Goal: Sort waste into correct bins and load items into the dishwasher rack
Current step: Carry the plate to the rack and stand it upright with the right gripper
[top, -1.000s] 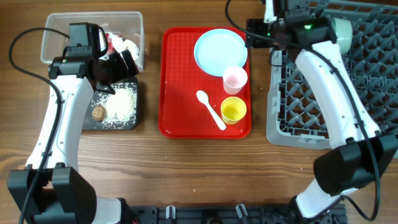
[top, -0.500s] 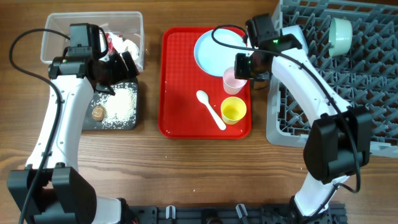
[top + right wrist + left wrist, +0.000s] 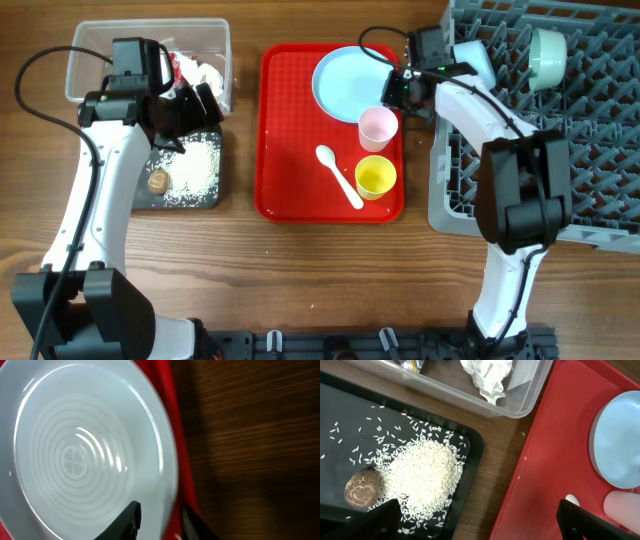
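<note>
Right gripper (image 3: 161, 519), narrow, straddles the plate (image 3: 75, 460) at its 3 o'clock rim; grip unclear. Left gripper (image 3: 475, 521) gapes wide.

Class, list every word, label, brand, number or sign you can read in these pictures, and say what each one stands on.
No words or numbers can be read anywhere.
On the pale-blue plate: an embossed clover-shaped mark at the centre, ringed by circles, no letters.
On the red snack wrapper in the clear tub: any print is too small to read.
</note>
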### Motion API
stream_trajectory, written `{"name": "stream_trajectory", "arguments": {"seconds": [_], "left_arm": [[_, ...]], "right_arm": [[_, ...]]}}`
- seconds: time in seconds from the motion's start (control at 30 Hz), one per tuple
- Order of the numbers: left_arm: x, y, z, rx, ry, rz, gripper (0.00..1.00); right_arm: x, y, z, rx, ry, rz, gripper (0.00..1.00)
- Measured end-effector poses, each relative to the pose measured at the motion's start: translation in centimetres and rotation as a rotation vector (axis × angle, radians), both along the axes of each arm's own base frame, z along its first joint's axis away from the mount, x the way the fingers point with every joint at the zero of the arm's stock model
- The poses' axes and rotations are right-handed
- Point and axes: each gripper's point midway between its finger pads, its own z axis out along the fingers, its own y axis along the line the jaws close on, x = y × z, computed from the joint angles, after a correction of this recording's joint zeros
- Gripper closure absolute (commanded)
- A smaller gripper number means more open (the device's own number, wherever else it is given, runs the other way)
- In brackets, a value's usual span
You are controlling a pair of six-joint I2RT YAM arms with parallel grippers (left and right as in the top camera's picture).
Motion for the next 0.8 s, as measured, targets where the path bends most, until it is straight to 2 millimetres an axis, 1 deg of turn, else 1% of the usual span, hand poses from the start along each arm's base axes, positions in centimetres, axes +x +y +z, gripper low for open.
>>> {"name": "stream_trajectory", "arguments": {"seconds": [0.13, 0.17, 0.27, 0.4, 0.53, 0.57, 0.6, 0.67, 0.7, 0.73, 0.77, 0.8], "left_arm": [[0.0, 0.0, 0.0, 0.000, -0.001, 0.000, 0.00], [0.0, 0.0, 0.0, 0.000, -0.001, 0.000, 0.00], [0.0, 0.0, 0.0, 0.000, -0.001, 0.000, 0.00], [0.0, 0.0, 0.0, 0.000, -0.001, 0.000, 0.00], [0.0, 0.0, 0.0, 0.000, -0.001, 0.001, 0.00], [0.0, 0.0, 0.0, 0.000, -0.001, 0.000, 0.00], [0.0, 0.0, 0.0, 0.000, -0.001, 0.000, 0.00], [0.0, 0.0, 0.0, 0.000, -0.001, 0.001, 0.00], [0.0, 0.0, 0.0, 0.000, -0.001, 0.000, 0.00], [0.0, 0.0, 0.0, 0.000, -0.001, 0.000, 0.00], [0.0, 0.0, 0.0, 0.000, -0.002, 0.000, 0.00], [0.0, 0.0, 0.0, 0.000, -0.001, 0.000, 0.00]], "right_arm": [[-0.1, 1.5, -0.3, 0.015, -0.002, -0.001, 0.73], [-0.3, 1.5, -1.4, 0.014, 0.023, -0.013, 0.76], [0.2, 1.3, -1.7, 0.009, 0.017, -0.048, 0.96], [1.3, 1.3, -1.5, 0.016, -0.028, -0.060, 0.96], [1.3, 1.4, -1.4, 0.002, -0.035, -0.033, 0.96], [1.6, 1.4, -0.9, -0.005, -0.044, -0.017, 0.96], [2.4, 1.4, 0.1, -0.014, -0.075, 0.005, 0.96], [2.9, 1.0, 1.5, -0.032, -0.112, 0.034, 0.96], [3.2, 0.6, 2.9, -0.042, -0.142, 0.044, 0.96], [3.5, 0.1, 5.8, -0.058, -0.206, 0.058, 0.96], [3.7, -0.4, 8.3, -0.074, -0.255, 0.062, 0.96], [3.7, -0.8, 10.2, -0.096, -0.294, 0.065, 0.96]]}}
